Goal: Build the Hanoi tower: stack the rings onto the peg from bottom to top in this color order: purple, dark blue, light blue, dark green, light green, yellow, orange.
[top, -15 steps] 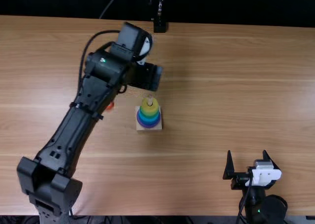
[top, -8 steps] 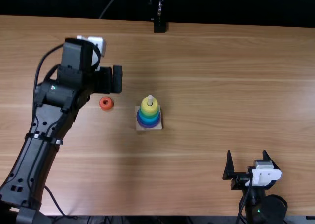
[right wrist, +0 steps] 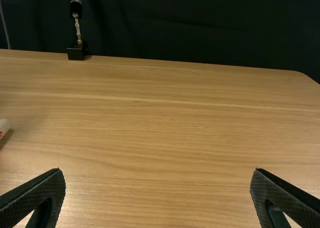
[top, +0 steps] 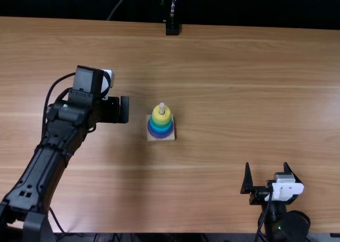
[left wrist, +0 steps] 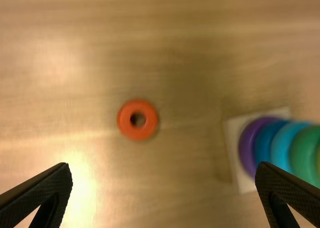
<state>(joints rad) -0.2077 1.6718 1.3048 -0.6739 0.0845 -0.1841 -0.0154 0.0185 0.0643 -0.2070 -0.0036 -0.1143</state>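
Left tool [left wrist: 162,165], spread and empty, has shifted left of ring stack [top: 161,126], now over orange ring [left wrist: 125,122]; likely 1 pick remaining. Right tool [right wrist: 155,170] spread, empty.

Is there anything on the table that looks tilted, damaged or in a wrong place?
Nothing stands out: the stacked rings look evenly seated around the peg, and the orange ring lies flat on the table, apart from the stack.

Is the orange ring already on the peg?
No, the orange ring lies flat on the table, apart from the stacked rings and their base.
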